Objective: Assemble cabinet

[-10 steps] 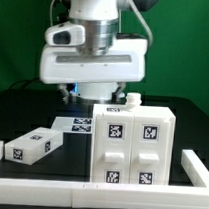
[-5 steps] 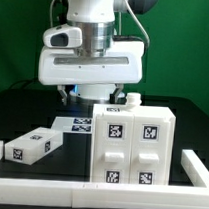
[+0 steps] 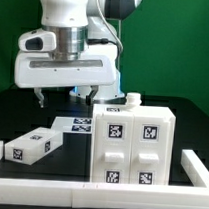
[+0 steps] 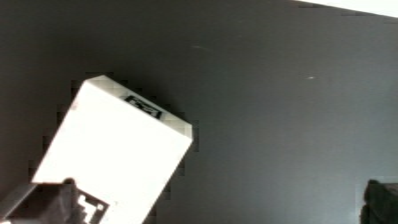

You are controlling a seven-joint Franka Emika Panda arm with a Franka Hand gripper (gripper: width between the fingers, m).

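The cabinet body (image 3: 135, 144), a large white box with several square tags, stands on the exterior view's right, with a small white part (image 3: 131, 99) on its top. A smaller white tagged piece (image 3: 30, 146) lies on the black table at the exterior view's left. My gripper (image 3: 65, 94) hangs open above the table, up and behind that piece, and holds nothing. In the wrist view the white piece (image 4: 116, 150) lies below near one fingertip (image 4: 63, 202). The gripper (image 4: 221, 205) has bare dark table between its fingers.
The marker board (image 3: 76, 124) lies flat on the table beneath the gripper, left of the cabinet body. A long low white border rail (image 3: 47, 185) runs along the front, with raised ends at both sides. A green wall stands behind.
The arm has moved toward the exterior view's left, away from the cabinet body and over the marker board. The jaws stayed open and the parts have not moved.
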